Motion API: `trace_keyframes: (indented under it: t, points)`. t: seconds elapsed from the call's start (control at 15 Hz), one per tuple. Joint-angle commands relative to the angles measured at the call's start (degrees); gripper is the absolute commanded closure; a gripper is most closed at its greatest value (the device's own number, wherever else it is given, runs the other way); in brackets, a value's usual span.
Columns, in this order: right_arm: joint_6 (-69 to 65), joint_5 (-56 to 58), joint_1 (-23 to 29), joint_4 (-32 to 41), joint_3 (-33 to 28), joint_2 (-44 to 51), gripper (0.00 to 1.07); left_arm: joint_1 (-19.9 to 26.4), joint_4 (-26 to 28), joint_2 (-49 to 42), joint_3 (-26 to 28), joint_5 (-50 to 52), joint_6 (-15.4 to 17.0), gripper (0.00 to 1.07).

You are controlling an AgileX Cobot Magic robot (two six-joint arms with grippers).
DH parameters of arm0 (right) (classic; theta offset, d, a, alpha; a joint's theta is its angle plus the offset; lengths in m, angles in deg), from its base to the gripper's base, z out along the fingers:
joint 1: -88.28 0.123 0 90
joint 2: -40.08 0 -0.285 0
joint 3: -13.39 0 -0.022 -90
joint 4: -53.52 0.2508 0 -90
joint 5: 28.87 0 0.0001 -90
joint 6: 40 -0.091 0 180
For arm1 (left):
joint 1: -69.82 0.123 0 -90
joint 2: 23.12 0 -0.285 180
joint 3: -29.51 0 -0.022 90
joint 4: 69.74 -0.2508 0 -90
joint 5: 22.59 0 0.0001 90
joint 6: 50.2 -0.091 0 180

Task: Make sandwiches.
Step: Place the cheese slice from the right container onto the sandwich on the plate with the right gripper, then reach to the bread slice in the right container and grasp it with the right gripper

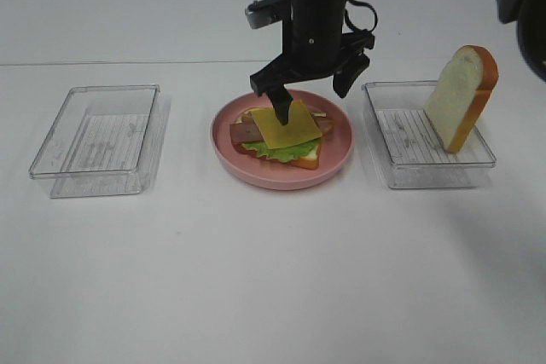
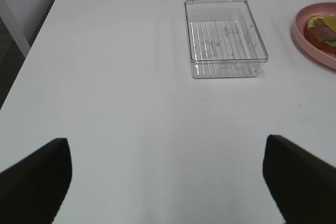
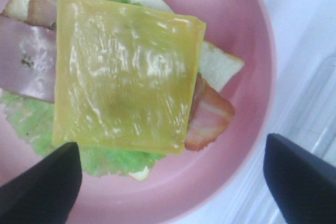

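Observation:
On the pink plate (image 1: pixel 337 159) lies an open sandwich: a bread slice (image 3: pixel 218 64) at the bottom, then green lettuce (image 1: pixel 286 153), bacon strips (image 1: pixel 242 132) and a yellow cheese square (image 1: pixel 290 124) on top. My right gripper (image 1: pixel 314 91) hovers just above it, open, with nothing between its fingers (image 3: pixel 302 179); the cheese (image 3: pixel 126 74) lies flat and free. Another bread slice (image 1: pixel 461 98) leans upright in the right tray (image 1: pixel 426 168). My left gripper (image 2: pixel 168 182) is open over bare table and does not show in the high view.
An empty clear tray (image 1: pixel 98 138) stands left of the plate, also seen from the left wrist as the clear tray (image 2: pixel 226 38). The plate's rim (image 2: pixel 315 40) shows at that view's edge. White table surrounds everything.

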Motion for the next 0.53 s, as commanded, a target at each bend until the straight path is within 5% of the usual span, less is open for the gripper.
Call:
trace_keyframes:
  t: [0.07, 0.27, 0.53]
  points:
    - [1.55, 2.46, 0.00, -0.74, 0.11, 5.61, 0.17, 0.29, 0.11, -0.80, -0.11, 0.17, -0.11, 0.16]
    - [1.95, 3.90, -1.55, -1.03, 0.11, 11.40, 0.17, 0.29, 0.11, -0.80, -0.11, 0.17, -0.11, 0.16]
    - [2.18, 5.96, -11.69, -0.29, 0.11, 15.81, 0.17, 0.29, 0.11, -0.80, -0.11, 0.17, -0.11, 0.16]
